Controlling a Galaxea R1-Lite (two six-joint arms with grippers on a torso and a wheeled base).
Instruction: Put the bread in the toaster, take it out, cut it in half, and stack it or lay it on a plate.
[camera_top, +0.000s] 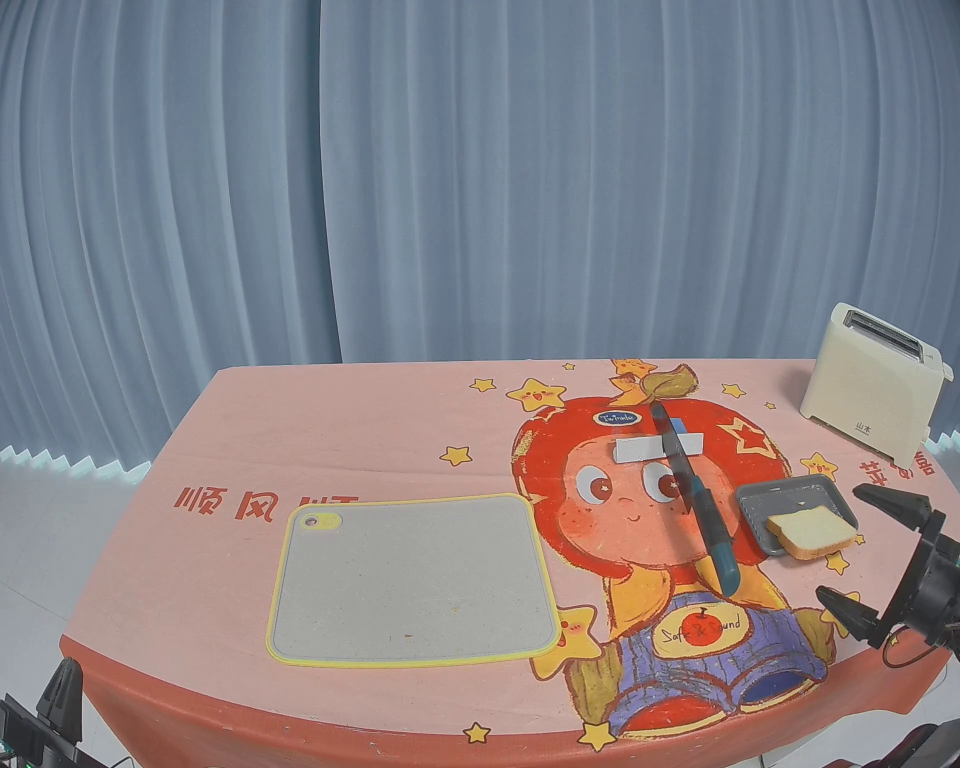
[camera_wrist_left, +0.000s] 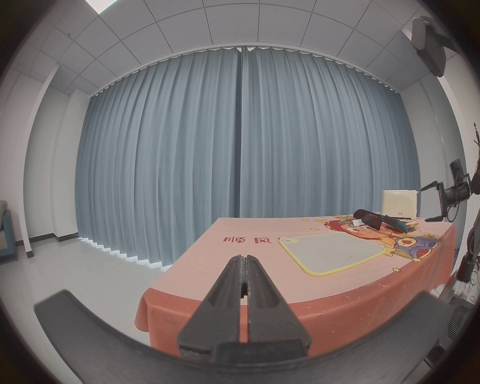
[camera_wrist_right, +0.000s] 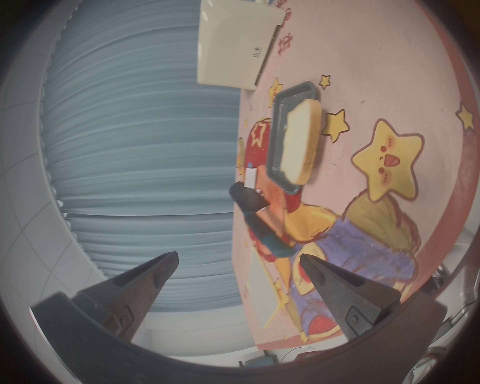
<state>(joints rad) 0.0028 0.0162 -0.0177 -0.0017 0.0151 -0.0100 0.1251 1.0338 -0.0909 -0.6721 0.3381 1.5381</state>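
A slice of bread (camera_top: 811, 531) lies half on a small grey plate (camera_top: 781, 494) at the table's right side, also seen as bread (camera_wrist_right: 300, 141) on the plate (camera_wrist_right: 280, 112). A cream toaster (camera_top: 875, 381) stands at the far right corner, toaster (camera_wrist_right: 235, 42). A knife (camera_top: 697, 497) with a teal handle lies left of the plate. A grey cutting board (camera_top: 412, 580) with a yellow rim lies front left. My right gripper (camera_top: 868, 551) hangs open above the table's right part, just right of the bread. My left gripper (camera_wrist_left: 244, 285) is shut and empty, low beyond the table's front left corner.
A pink cartoon tablecloth (camera_top: 330, 430) covers the table. A small white strip (camera_top: 658, 447) lies under the knife blade. Blue curtains (camera_top: 480, 180) hang behind the table. The back left of the table is bare cloth.
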